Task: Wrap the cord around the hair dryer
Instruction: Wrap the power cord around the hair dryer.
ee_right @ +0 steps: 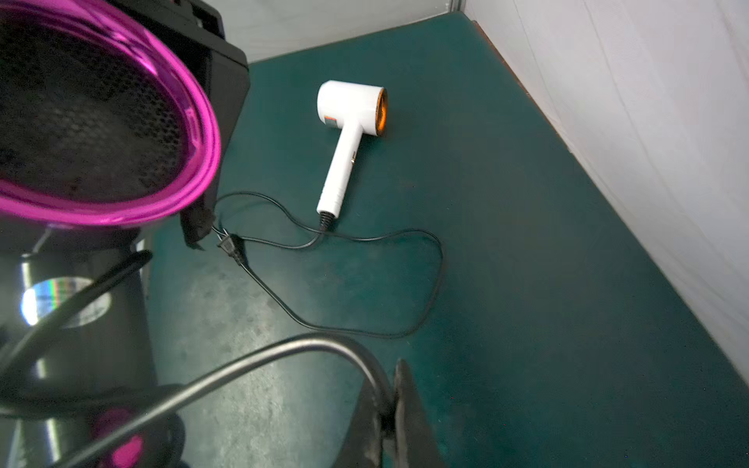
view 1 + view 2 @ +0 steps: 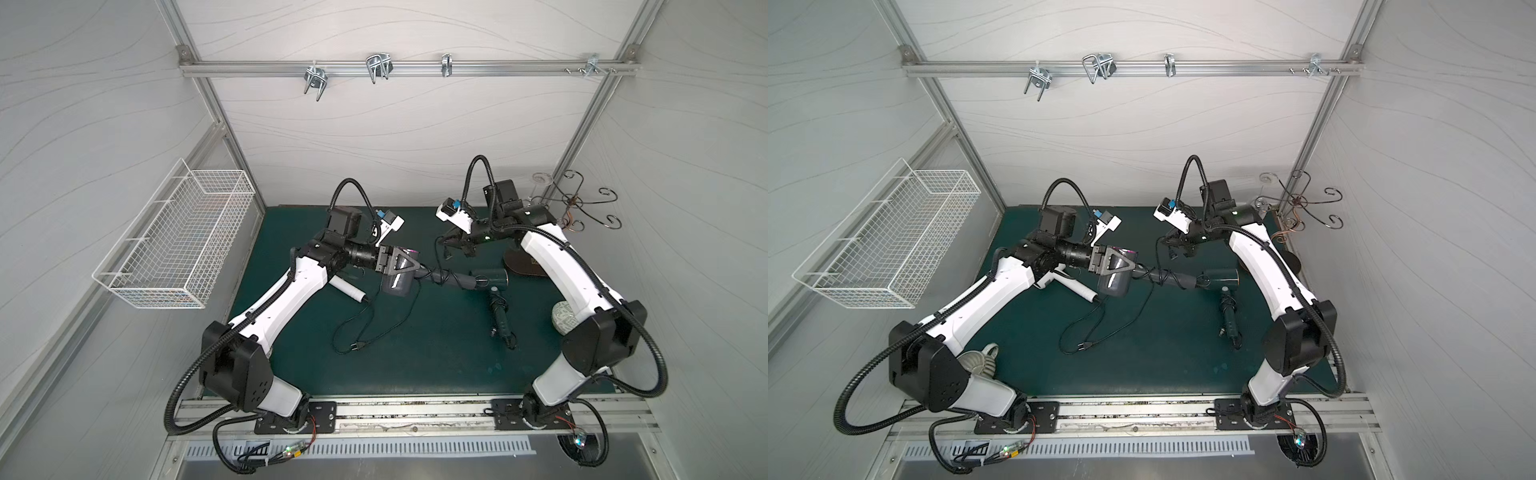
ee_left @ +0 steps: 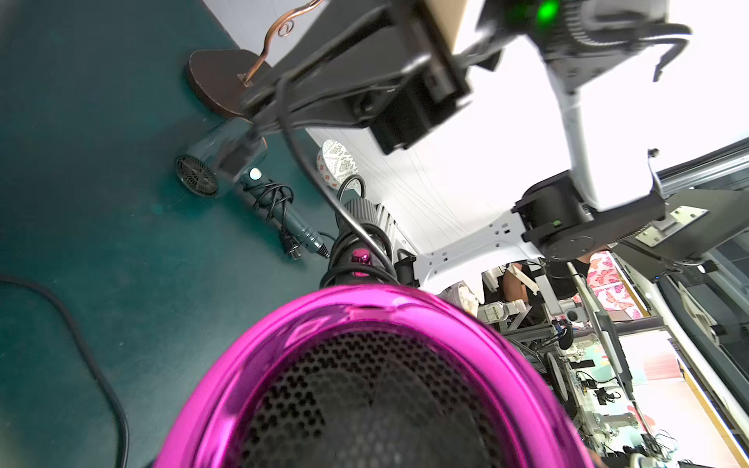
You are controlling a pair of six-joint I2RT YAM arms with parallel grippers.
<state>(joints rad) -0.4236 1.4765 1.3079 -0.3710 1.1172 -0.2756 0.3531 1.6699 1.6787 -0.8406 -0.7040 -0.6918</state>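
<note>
On the left wall hangs a wire basket (image 2: 174, 237). Under the left arm a white dryer (image 1: 350, 117) lies on the green mat (image 2: 415, 365), with its own cable (image 1: 439, 271) loose beside it. The left gripper (image 2: 400, 266) holds the grey hair dryer (image 2: 395, 286) by the barrel above the mat, jaws wide around it, handle pointing right. The cord (image 1: 316, 343) is coiled around the handle and rises to the right gripper (image 1: 389, 409), which is closed tight on it. Further right lies a green dryer (image 2: 492, 279).
</note>
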